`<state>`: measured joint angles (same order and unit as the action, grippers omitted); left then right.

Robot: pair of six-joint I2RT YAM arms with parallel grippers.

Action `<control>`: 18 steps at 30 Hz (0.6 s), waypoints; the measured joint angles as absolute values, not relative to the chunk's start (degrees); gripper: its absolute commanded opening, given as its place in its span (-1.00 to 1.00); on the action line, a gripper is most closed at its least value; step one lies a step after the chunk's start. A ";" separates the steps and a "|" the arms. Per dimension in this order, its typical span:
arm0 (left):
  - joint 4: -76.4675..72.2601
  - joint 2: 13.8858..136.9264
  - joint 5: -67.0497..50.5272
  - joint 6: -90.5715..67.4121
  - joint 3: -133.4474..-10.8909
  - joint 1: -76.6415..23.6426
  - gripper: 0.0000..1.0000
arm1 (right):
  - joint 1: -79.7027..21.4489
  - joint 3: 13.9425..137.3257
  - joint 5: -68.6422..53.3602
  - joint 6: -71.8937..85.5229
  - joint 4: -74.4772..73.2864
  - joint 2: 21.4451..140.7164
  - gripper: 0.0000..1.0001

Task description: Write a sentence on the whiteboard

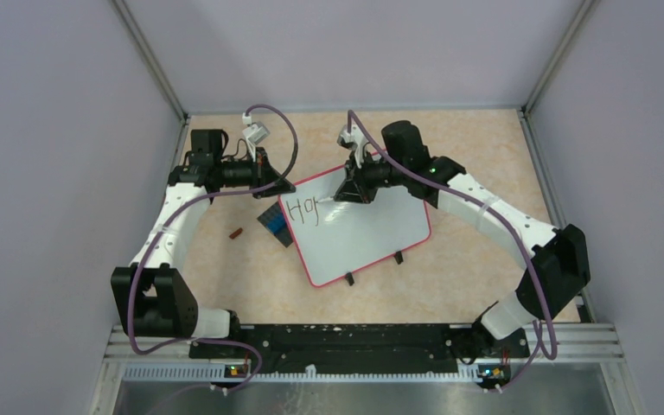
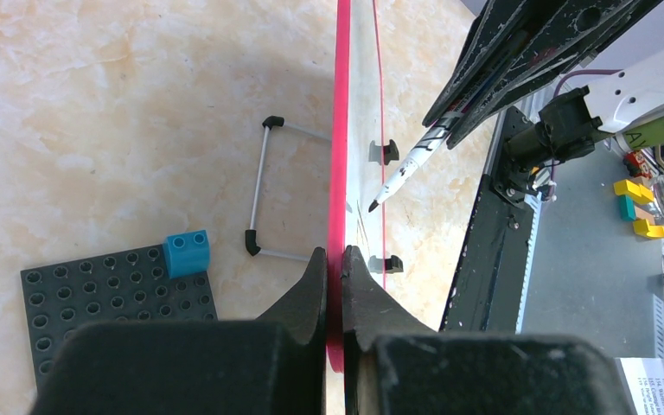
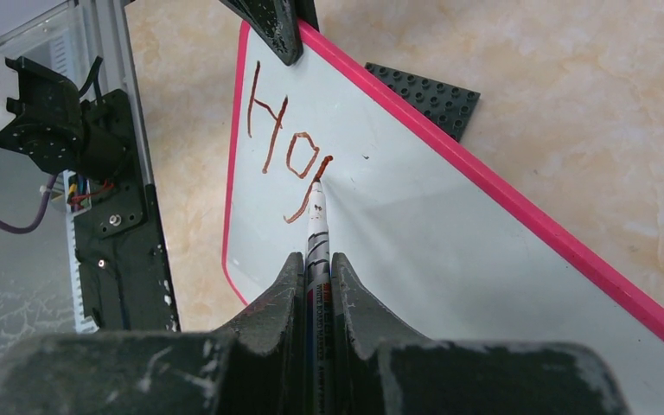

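The whiteboard [image 1: 372,238], glossy white with a red-pink frame, stands tilted on the table's middle. My left gripper [image 1: 277,185] is shut on the frame [image 2: 342,130] at the board's upper left corner, one jaw on each side of the edge [image 2: 335,259]. My right gripper [image 3: 316,259] is shut on a white marker [image 3: 317,225], whose tip touches the board. The sentence [image 3: 285,143] reads "Ho" in red-brown strokes, plus a partly drawn third letter at the tip. The same strokes [image 1: 301,212] show from above.
A dark studded plate [image 2: 112,294] with a small blue brick [image 2: 187,252] lies left of the board, partly behind it. A small red-brown cap [image 1: 235,233] lies further left. The board's wire stand [image 2: 259,194] rests on the table. The black base rail [image 1: 354,337] runs along the near edge.
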<state>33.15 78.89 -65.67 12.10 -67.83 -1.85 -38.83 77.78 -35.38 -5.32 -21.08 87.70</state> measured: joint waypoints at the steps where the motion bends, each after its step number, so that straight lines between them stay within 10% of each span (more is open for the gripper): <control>1: 33.15 78.89 -65.67 12.10 -67.83 -1.85 -1.00 | -38.83 77.80 -35.38 -5.30 -20.99 87.70 -1.00; 18: 33.15 78.89 -65.60 12.10 -67.83 -1.85 -1.00 | -38.83 78.89 -34.61 -4.93 -19.81 88.73 -1.00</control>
